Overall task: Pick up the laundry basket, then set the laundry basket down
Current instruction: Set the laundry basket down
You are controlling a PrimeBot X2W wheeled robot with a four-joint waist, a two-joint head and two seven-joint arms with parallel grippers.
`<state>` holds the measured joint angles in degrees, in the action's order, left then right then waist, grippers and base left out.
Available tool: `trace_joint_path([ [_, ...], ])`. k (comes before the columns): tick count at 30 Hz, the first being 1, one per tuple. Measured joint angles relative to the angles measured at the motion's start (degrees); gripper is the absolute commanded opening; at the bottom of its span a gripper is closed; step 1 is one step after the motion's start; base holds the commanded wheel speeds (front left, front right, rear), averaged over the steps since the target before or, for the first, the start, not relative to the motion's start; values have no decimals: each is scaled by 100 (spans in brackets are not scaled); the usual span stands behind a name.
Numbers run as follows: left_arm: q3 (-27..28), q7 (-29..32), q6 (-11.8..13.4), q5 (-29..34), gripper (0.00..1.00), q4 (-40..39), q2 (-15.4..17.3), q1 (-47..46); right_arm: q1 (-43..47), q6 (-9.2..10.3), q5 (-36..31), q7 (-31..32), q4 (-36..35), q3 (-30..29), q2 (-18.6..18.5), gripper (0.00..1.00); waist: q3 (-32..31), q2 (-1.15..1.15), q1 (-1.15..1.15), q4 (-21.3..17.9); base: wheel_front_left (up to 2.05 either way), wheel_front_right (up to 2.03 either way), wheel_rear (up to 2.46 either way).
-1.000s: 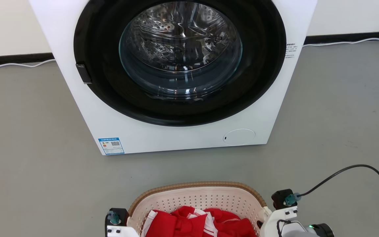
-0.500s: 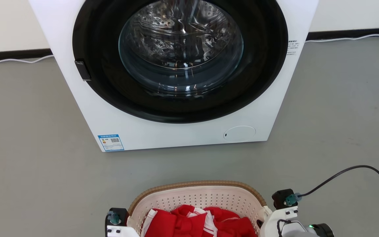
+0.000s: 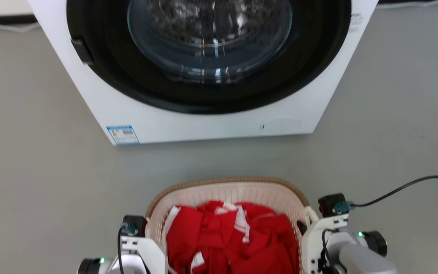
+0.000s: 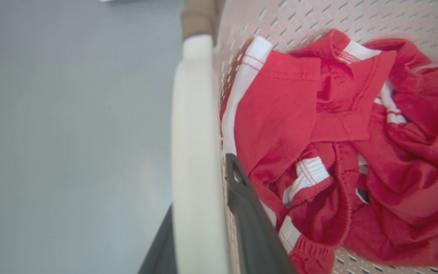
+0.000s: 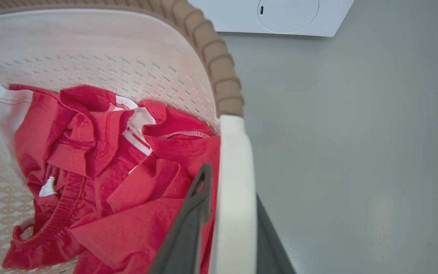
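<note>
Head view: laundry basket (image 3: 226,182) sat low centre, in front of the front-loading washing machine (image 3: 211,127) and apart from it, grey floor (image 3: 32,171) between; red-and-white clothes (image 3: 230,236) heaped inside; left wrist (image 3: 139,247) and right wrist (image 3: 325,236) pressed against the basket's two sides; black cable (image 3: 405,188) looped off the right wrist; near end of the basket cut off by the bottom edge, machine top cut off above, drum glass blurred; left fingers hidden under the wrist here, right inner fingertip showing inside the basket.

Left wrist view: left gripper (image 4: 203,198) was clamped on the white left handle (image 4: 192,133), one dark finger inside against the perforated wall, the other outside and mostly hidden behind the handle; floor beyond was soft and out of focus.

Right wrist view: right gripper (image 5: 232,190) was clamped on the white right handle (image 5: 234,152), same straddle, inner finger beside the clothes, outer finger barely showing; brown rim (image 5: 219,72) curved off toward the machine's base.

Progress, as a judgement: both-handed grasp was made, so the pick-up was at least under way; basket underside was hidden in all views, so could not tell whether it was off the floor; set-down and release were not yet done.
</note>
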<state>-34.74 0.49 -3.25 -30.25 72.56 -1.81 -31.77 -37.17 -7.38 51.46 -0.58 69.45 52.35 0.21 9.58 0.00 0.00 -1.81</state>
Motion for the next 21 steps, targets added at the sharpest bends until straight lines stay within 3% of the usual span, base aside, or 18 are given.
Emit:
trace_joint_path([
  [21, -33, -778, 21, -1, 0, -42, 66, -1116, -1139, -25, -59, -845, 233, -141, -8, 0, 1864, 0, 0, 116, 0, 0, 0],
])
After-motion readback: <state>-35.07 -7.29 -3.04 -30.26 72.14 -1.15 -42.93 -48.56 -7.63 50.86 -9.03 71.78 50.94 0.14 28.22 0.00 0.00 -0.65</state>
